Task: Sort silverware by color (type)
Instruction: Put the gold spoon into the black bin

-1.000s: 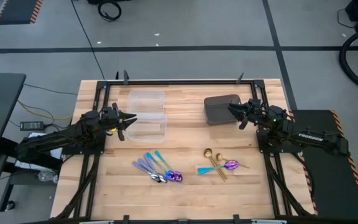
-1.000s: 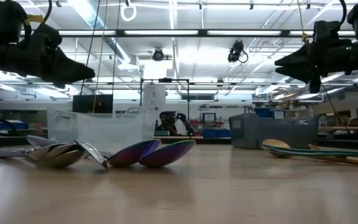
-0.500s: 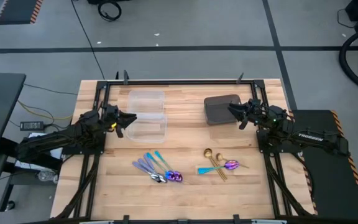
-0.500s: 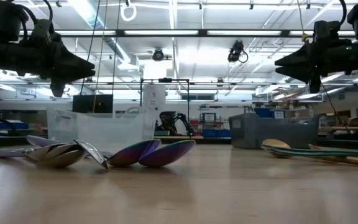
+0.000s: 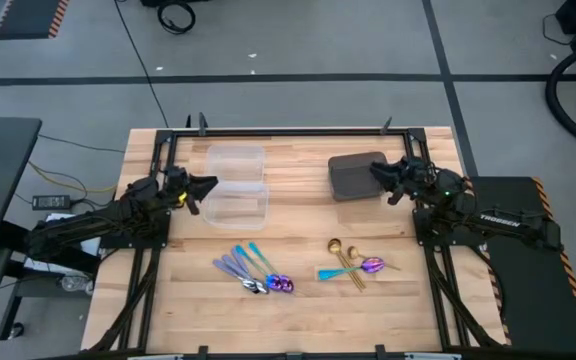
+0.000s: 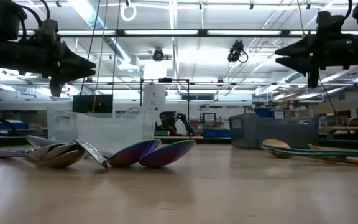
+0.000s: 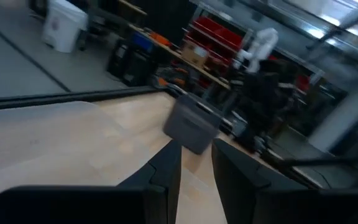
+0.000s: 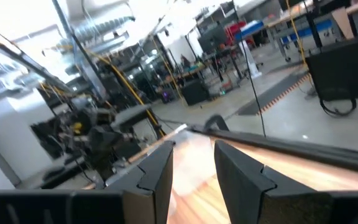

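Note:
The silverware lies flat on the wooden table in two heaps. The left heap (image 5: 253, 271) has lavender-handled pieces with silver heads and teal-handled pieces with purple heads (image 6: 157, 152). The right heap (image 5: 352, 265) holds gold pieces crossed by a teal-handled one with a purple head. My left gripper (image 5: 208, 186) hangs open above the table's left side, next to the clear tubs, pointing level toward the right (image 7: 196, 163). My right gripper (image 5: 373, 172) hangs open over the dark grey bin's right edge, pointing toward the left (image 8: 194, 158). Neither gripper holds anything.
Two clear plastic tubs (image 5: 235, 160) (image 5: 238, 204) stand at the far left-centre. A dark grey bin (image 5: 354, 176) stands at the far right-centre. Bare wood lies between the heaps and along the near edge (image 5: 298, 325). A black frame rims the table.
My left gripper has rolled about its own pointing line while staying in place. My right gripper has risen slightly. The silverware has not moved.

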Available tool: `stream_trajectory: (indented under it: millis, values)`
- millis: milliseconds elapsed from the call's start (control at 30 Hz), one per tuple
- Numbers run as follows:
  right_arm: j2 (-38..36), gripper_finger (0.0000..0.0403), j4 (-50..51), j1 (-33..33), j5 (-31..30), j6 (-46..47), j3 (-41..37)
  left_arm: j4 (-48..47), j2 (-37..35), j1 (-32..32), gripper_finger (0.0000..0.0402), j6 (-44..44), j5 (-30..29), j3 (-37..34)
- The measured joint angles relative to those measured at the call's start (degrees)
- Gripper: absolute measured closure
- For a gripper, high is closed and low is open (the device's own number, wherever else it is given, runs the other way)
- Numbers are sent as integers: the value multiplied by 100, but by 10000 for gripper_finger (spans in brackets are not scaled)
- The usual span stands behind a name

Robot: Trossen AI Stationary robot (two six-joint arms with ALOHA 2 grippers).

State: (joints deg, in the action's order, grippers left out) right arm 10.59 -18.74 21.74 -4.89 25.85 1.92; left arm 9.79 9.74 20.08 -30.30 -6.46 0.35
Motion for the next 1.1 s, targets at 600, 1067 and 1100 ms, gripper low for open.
stream_trajectory:
  millis: [600, 1067, 1100]
  values:
    - [1215, 281, -23, -392, 546, 253, 379, 696, 41, -458, 305, 774, 2006, 157]
    - [3739, 283, 1506, -1792, 62, -715, 2060, 526, 955, -985, 305, 1302, 1714, 401]
    - [3917, 283, 1684, -1930, -38, -753, 2214, 528, 1016, -1007, 304, 1302, 1673, 404]
